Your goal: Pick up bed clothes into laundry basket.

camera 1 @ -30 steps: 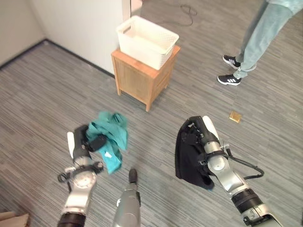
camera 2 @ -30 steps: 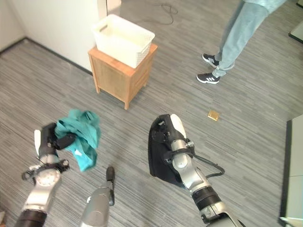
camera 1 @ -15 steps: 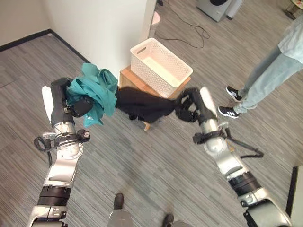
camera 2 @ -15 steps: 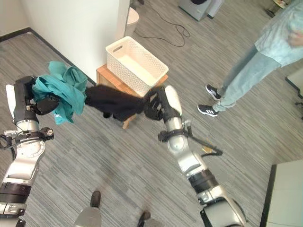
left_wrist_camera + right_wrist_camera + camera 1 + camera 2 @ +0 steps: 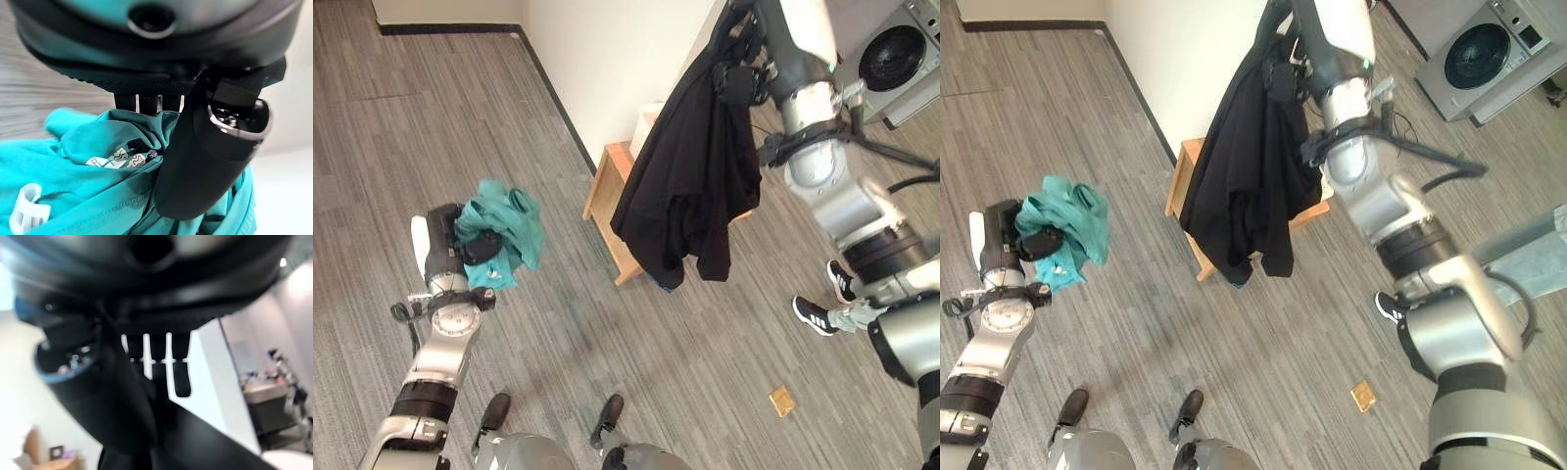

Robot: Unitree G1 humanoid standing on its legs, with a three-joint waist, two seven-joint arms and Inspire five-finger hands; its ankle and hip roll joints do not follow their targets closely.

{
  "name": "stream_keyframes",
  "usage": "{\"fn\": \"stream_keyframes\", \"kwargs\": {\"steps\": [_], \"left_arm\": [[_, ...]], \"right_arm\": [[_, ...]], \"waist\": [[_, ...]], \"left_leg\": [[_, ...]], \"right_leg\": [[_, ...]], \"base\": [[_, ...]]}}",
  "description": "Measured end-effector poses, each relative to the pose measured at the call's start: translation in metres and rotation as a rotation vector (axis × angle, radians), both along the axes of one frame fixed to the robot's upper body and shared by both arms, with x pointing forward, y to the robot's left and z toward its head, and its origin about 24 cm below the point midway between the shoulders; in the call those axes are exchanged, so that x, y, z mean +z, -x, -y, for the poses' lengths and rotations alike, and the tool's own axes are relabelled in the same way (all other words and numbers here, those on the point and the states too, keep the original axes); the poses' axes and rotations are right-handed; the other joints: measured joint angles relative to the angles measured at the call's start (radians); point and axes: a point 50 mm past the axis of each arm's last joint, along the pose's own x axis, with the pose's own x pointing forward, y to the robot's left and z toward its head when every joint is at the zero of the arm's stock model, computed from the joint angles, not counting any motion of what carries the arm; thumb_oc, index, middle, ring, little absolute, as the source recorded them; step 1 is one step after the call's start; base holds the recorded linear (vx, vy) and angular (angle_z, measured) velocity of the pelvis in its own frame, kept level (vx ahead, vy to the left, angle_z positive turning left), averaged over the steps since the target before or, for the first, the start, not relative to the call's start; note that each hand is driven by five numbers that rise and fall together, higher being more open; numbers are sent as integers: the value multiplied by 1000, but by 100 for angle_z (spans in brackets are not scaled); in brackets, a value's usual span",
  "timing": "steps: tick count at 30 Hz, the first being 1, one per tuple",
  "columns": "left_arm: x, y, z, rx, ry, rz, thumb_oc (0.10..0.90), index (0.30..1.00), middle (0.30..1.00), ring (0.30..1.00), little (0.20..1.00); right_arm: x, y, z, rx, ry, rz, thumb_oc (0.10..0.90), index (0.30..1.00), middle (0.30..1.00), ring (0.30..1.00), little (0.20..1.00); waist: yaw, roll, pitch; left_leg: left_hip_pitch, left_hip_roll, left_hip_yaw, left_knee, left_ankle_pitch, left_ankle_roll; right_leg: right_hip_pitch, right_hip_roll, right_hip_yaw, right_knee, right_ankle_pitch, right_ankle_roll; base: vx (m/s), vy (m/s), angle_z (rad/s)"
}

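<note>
My left hand (image 5: 478, 245) is shut on a bunched teal garment (image 5: 499, 227) at the left, held at mid height over the floor. The left wrist view has the teal cloth (image 5: 93, 186) pinched under the thumb (image 5: 205, 156). My right hand (image 5: 744, 54) is raised high at the upper right, shut on a black garment (image 5: 690, 186). That garment hangs long and covers most of the wooden stand (image 5: 605, 201). A white corner of the laundry basket (image 5: 651, 116) peeks out beside the black cloth; the remainder is hidden. Black cloth (image 5: 205, 443) also lies under the curled fingers in the right wrist view.
A white wall (image 5: 617, 54) stands just behind the stand. A washing machine (image 5: 899, 54) is at the upper right. A person's shoe (image 5: 818, 315) is on the floor at the right. A small tan square (image 5: 782, 400) lies on the grey striped floor.
The camera has shifted. My right arm has lifted the black garment high, so it now hangs straight down over the stand. My left hand with the teal garment has stayed at about the same height.
</note>
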Motion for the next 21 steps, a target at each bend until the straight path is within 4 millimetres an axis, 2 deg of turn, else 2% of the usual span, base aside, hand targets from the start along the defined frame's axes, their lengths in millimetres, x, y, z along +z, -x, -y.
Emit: {"fn": "stream_keyframes", "kwargs": {"steps": [3,5,6,7,8,9,12,13,15,17,19,20,21], "left_arm": [[-6,9,-10,34,12,-17,400,300,300,300,300],[-4,12,-17,65,19,-6,400,300,300,300,300],[-3,13,-21,73,17,-3,400,300,300,300,300],[-2,7,-17,46,21,-7,400,300,300,300,300],[-9,7,-14,19,28,-35,400,300,300,300,300],[-21,20,-16,31,36,-68,400,300,300,300,300],[-57,71,-48,176,57,-205,400,300,300,300,300],[-67,90,-61,245,70,-245,400,300,300,300,300],[-70,103,-72,307,76,-262,400,300,300,300,300],[-68,104,-77,342,63,-260,400,300,300,300,300],[-64,98,-76,333,59,-249,400,300,300,300,300],[-63,96,-73,314,56,-244,400,300,300,300,300],[-64,95,-71,305,56,-244,400,300,300,300,300]], "right_arm": [[2,-1,22,-86,0,-12,400,300,300,300,300],[3,0,25,-100,1,-13,400,300,300,300,300],[1,-1,30,-121,5,-20,400,300,300,300,300],[-1,2,41,-152,42,-14,400,300,300,300,300],[-4,0,57,-234,82,-44,400,300,300,300,300],[-9,-3,67,-290,65,-81,400,300,300,300,300],[-13,-4,77,-336,52,-112,400,300,300,300,300],[-19,-4,83,-358,46,-138,400,300,300,300,300],[-28,-4,94,-408,34,-175,400,300,300,300,300],[-21,0,103,-424,-3,-150,400,300,300,300,300],[-22,-1,102,-423,3,-155,400,300,300,300,300],[-19,-1,100,-410,7,-145,400,300,300,300,300],[-17,0,98,-399,9,-135,400,300,300,300,300]], "waist": [[2,-1,-1],[2,-1,-1],[8,13,8],[-6,-7,9],[-32,-16,3],[-1,10,-7],[55,51,-6],[55,66,-5],[57,67,-3],[58,91,9],[63,85,8],[67,82,6],[67,81,6]], "left_leg": [[0,-4,19,-4,0,0],[0,-4,19,-4,0,0],[-27,-11,48,19,2,-19],[-102,-50,123,95,1,-27],[-162,-94,240,157,25,25],[-108,-101,249,101,33,55],[-24,-134,243,43,26,70],[2,-136,249,28,19,76],[27,-133,266,22,19,76],[43,-103,269,3,2,89],[45,-102,282,0,2,90],[47,-106,285,0,1,90],[49,-116,280,-1,2,90]], "right_leg": [[1,-3,-1,0,-9,10],[1,-3,-2,0,-9,10],[3,-15,-8,2,-19,10],[-2,-48,-14,0,-40,4],[-4,-90,-44,3,-31,-2],[-6,-93,-22,9,-38,6],[1,-111,16,2,-13,8],[-2,-116,14,33,-10,12],[-14,-124,11,75,-13,18],[-76,-155,9,201,-65,145],[-102,-182,-25,247,-92,171],[-92,-187,-52,234,-99,156],[-86,-178,-55,215,-87,107]], "base": [[81,-17,2],[103,-20,1],[210,-32,35],[227,-25,101],[17,48,74],[68,79,22],[179,101,-78],[180,-8,-54],[86,-68,-26],[120,-170,-13],[101,-116,-10],[7,-7,-13],[0,-1,-14]]}}
